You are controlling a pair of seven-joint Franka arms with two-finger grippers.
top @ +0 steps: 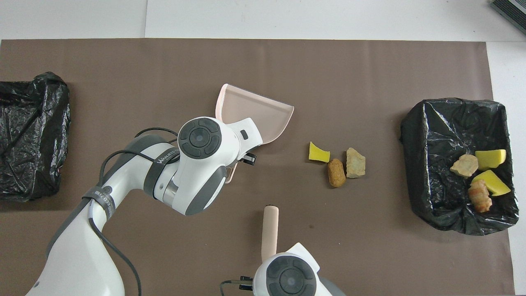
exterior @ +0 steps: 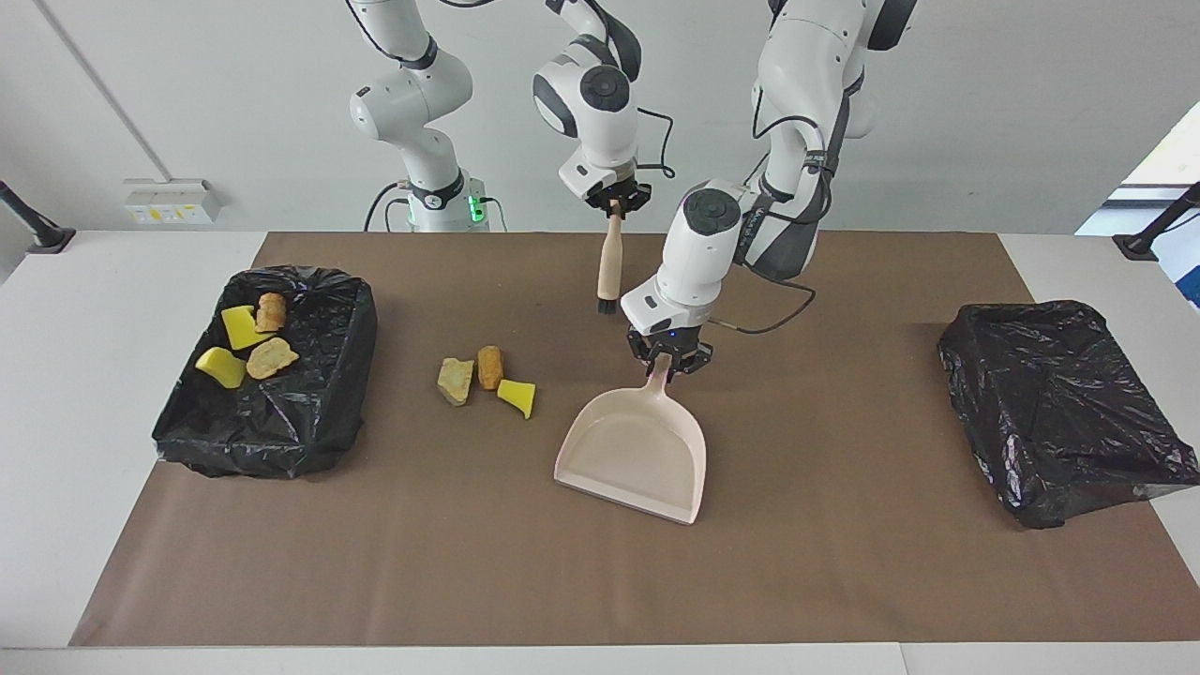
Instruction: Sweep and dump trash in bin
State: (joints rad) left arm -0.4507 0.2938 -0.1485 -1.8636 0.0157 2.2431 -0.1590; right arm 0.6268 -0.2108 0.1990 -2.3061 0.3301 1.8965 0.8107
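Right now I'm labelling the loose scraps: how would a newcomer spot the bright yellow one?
Start at the pink dustpan on the brown mat. Toward the right arm's end of the table lie three loose scraps. The yellow wedge is the one closest to the dustpan, the only bright piece beside two tan-brown ones.

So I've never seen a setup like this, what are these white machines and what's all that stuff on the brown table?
They are two white robot arms. One picture looks at them across the table, the other looks down from above them. The left gripper is shut on the handle of a pale pink plastic dustpan. The right gripper holds a small wooden-handled brush in the air. Three small yellow and tan chunks of trash lie on the brown mat; four more sit in a black-lined bin. A second black-lined bin stands at the left arm's end.
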